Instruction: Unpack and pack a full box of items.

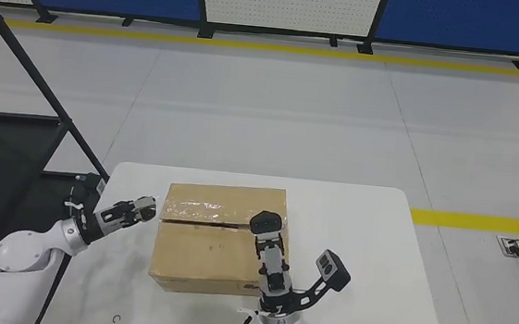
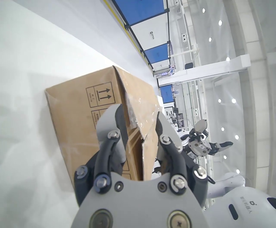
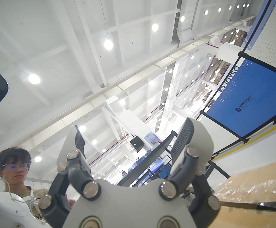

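A closed cardboard box (image 1: 214, 251) lies in the middle of the white table (image 1: 362, 264), its top flaps meeting at a taped seam. My left gripper (image 1: 144, 210) is open at the box's left end, level with the seam. In the left wrist view its fingers (image 2: 117, 121) stand either side of the torn tape at the corner of the box (image 2: 86, 112). My right gripper (image 1: 268, 224) is over the box's right part, open and pointing up at the ceiling (image 3: 132, 129), with nothing between its fingers. The box top (image 3: 248, 183) lies beside it.
A black metal frame (image 1: 25, 76) stands off the table's left side. Blue and white partition panels (image 1: 283, 1) close the floor at the back. Bare table surface lies to the right of the box and along its far edge.
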Robot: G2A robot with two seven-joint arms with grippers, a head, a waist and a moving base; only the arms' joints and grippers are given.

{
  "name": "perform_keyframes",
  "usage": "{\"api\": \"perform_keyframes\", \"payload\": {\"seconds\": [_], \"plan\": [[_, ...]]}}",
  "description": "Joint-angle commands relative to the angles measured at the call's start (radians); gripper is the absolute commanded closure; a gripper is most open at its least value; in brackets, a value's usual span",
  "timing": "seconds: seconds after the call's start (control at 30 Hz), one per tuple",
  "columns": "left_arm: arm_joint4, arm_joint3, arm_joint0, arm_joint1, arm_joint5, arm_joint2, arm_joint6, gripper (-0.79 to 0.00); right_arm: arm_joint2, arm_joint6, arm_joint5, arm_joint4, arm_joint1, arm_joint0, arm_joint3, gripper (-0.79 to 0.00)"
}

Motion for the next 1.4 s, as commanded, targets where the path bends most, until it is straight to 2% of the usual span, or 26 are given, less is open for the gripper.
{"api": "perform_keyframes", "payload": {"seconds": [0.0, 0.03, 0.07, 0.1, 0.13, 0.27, 0.43, 0.73, 1.37], "plan": [[0.0, 0.004, -0.003, 0.0, -0.003, 0.003, -0.002, -0.222, -0.001, 0.001, 0.002, -0.001, 0.0, -0.002, 0.001, -0.785], [0.0, 0.005, -0.004, 0.0, -0.004, 0.004, -0.002, -0.169, -0.003, 0.004, 0.004, 0.001, 0.0, -0.003, 0.003, -0.785], [0.002, 0.005, -0.005, 0.0, -0.006, 0.004, -0.003, -0.151, -0.007, 0.009, 0.008, 0.008, 0.0, -0.003, 0.007, -0.785], [0.003, 0.005, -0.005, 0.001, -0.009, 0.003, -0.003, -0.08, -0.01, 0.019, 0.016, 0.015, 0.0, -0.001, 0.012, -0.785], [0.003, 0.003, -0.005, 0.001, -0.011, 0.002, -0.003, -0.046, -0.013, 0.028, 0.022, 0.024, 0.0, 0.002, 0.016, -0.785], [-0.007, -0.017, 0.003, 0.006, -0.018, -0.012, -0.01, -0.003, -0.034, 0.074, 0.069, 0.073, -0.004, 0.022, 0.053, -0.785], [-0.029, -0.064, 0.026, 0.014, -0.013, -0.036, -0.021, 0.0, -0.061, 0.135, 0.133, 0.136, -0.011, 0.065, 0.104, -0.785], [-0.076, -0.159, 0.071, 0.027, 0.032, -0.074, -0.044, 0.0, -0.096, 0.193, 0.166, 0.161, -0.019, 0.102, 0.155, -0.785], [-0.177, -0.276, 0.094, 0.039, 0.111, -0.103, -0.109, -0.003, -0.094, 0.126, 0.149, 0.124, -0.024, 0.1, 0.177, -0.785]]}}
